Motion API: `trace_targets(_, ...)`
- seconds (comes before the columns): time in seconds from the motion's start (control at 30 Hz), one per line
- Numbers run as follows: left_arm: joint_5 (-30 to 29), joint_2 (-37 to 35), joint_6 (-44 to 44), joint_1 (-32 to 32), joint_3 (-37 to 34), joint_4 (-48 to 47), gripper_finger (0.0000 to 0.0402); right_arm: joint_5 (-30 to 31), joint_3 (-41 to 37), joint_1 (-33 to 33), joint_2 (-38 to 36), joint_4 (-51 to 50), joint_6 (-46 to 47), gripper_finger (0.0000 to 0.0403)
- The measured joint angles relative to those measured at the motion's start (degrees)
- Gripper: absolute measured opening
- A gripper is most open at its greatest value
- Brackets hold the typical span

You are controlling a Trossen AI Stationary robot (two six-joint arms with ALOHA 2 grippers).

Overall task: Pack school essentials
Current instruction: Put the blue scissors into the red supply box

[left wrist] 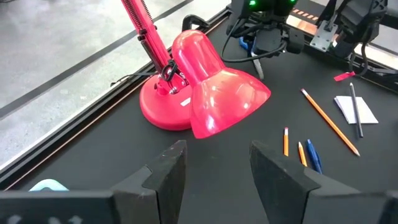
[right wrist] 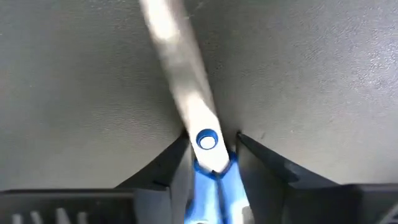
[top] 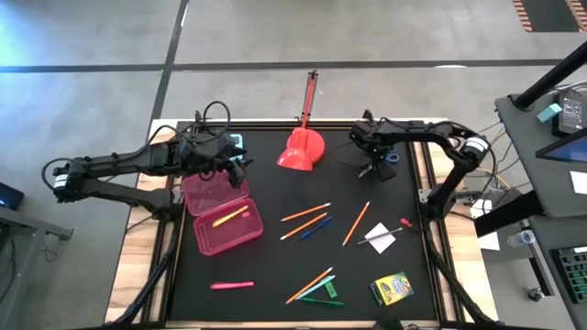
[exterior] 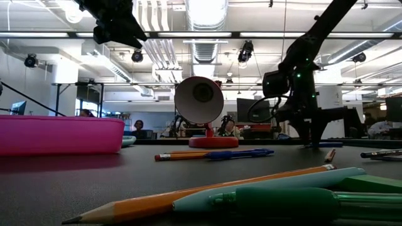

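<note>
The blue-handled scissors [right wrist: 208, 158] lie at the far right of the black surface [top: 266, 266], just right of the red desk lamp [top: 301, 151]. The right hand [right wrist: 211, 152] is down over them, its two fingers [right wrist: 171, 165] pressed against either side of the pivot, gripping the scissors. Nearer the middle lie orange pencils [top: 305, 213] and a blue pen [top: 315, 226]; a small white square [top: 382, 237] sits right of them, and a crayon box [top: 392, 288] at the near right. At the left, a yellow highlighter [top: 229, 217] rests inside the pink case [top: 225, 229], with a pink highlighter [top: 231, 285] near it. The left hand [left wrist: 214, 165] hovers above the case's far end, fingers apart and empty.
</note>
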Motion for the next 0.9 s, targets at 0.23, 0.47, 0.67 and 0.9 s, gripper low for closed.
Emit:
trace_targets(0.23, 0.00, 0.00, 0.00, 0.02, 0.00, 0.00, 0.0160, -0.28, -0.06, 0.02, -0.06, -0.46, 3.91, 0.0047)
trace_targets(0.47, 0.00, 0.00, 0.02, 0.00, 0.00, 0.00, 0.0160, -2.59, 1.72, -0.16, -1.49, -1.79, 10.33, 0.0043)
trace_targets(0.67, 0.00, -0.02, 0.04, 0.01, 0.00, 0.00, 0.0160, -2.99, 1.93, -0.24, -6.12, -2.82, 12.24, 0.0044)
trace_targets(0.9, 0.00, -0.02, 0.04, 0.02, 0.00, 0.00, 0.0160, -7.52, 2.10, -0.27, -13.62, -3.73, 19.66, 0.0047)
